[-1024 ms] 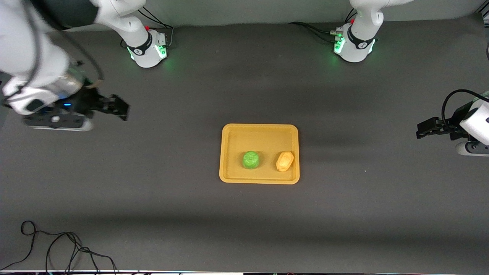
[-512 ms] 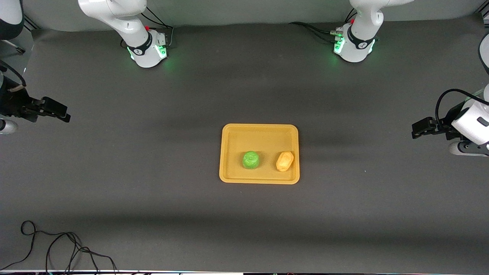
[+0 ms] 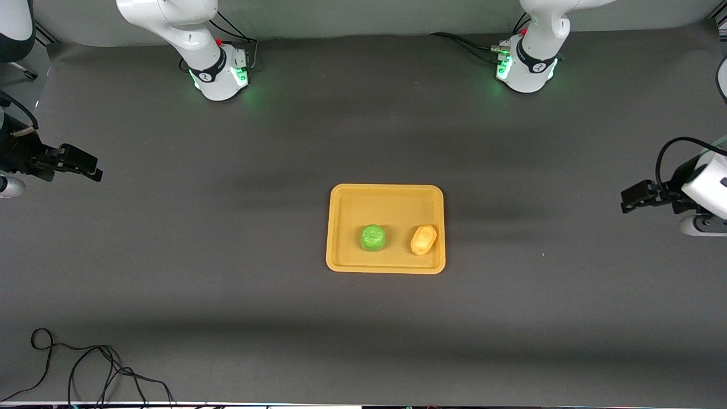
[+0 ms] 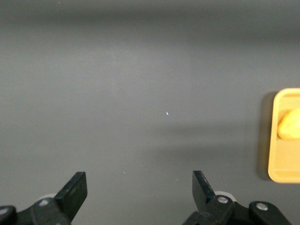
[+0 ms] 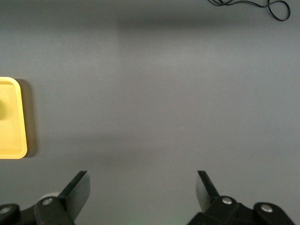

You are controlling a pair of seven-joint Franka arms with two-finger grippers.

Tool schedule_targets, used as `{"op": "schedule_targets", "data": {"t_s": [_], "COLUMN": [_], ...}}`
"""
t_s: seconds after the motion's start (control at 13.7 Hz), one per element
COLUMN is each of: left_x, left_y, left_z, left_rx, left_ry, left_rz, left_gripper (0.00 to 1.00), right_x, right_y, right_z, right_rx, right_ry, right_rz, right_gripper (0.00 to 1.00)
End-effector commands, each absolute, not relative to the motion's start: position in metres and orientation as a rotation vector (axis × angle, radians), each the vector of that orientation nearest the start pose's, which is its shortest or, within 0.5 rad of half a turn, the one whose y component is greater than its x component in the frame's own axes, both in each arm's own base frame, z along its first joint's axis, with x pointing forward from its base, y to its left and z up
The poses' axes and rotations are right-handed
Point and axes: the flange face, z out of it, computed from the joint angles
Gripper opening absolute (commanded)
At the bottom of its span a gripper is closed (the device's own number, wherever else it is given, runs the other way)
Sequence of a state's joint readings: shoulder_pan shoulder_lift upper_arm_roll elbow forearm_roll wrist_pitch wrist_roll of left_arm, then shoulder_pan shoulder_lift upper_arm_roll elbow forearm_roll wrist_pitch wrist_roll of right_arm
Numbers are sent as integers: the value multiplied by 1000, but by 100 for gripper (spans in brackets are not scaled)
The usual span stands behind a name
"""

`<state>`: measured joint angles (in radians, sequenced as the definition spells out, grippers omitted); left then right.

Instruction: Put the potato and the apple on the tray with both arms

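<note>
Front view: the table (image 3: 227,318) is bare but for the tray (image 3: 386,196) at its middle and a cable (image 3: 85,369) at the near corner on the right arm's end. The apple (image 3: 373,237) and potato (image 3: 423,240) sit apart in the tray's nearer half (task looks done). The left gripper (image 4: 138,187) and right gripper (image 5: 140,187) hover over opposite table ends, both spread and empty. Best now: hold both arms wide, clear of the tray.
</note>
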<state>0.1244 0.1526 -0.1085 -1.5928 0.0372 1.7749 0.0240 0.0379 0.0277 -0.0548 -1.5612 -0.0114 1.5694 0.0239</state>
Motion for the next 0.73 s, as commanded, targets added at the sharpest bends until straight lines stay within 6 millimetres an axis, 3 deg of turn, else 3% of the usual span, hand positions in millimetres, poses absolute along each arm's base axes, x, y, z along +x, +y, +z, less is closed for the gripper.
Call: {"op": "schedule_targets", "data": {"t_s": [0.0, 0.15, 0.51, 0.66], "left_x": [616, 616, 600, 595], "left_y": [34, 36, 34, 22], "left_z": [527, 525, 562, 570], "left_rx": [-3109, -3109, -3091, -3075], "left_ry": [-26, -35, -34, 1], "left_rz": [-22, -15, -32, -47], "left_gripper": [100, 100, 100, 100], "right_x": [558, 557, 556, 556], "right_y": [-10, -10, -9, -10], "right_z": [612, 612, 610, 610], "right_rx": [-3152, -3152, -3143, -3143], "right_ry": [26, 26, 53, 55], "right_rz": [24, 29, 53, 53], "right_gripper": [100, 100, 100, 100]}}
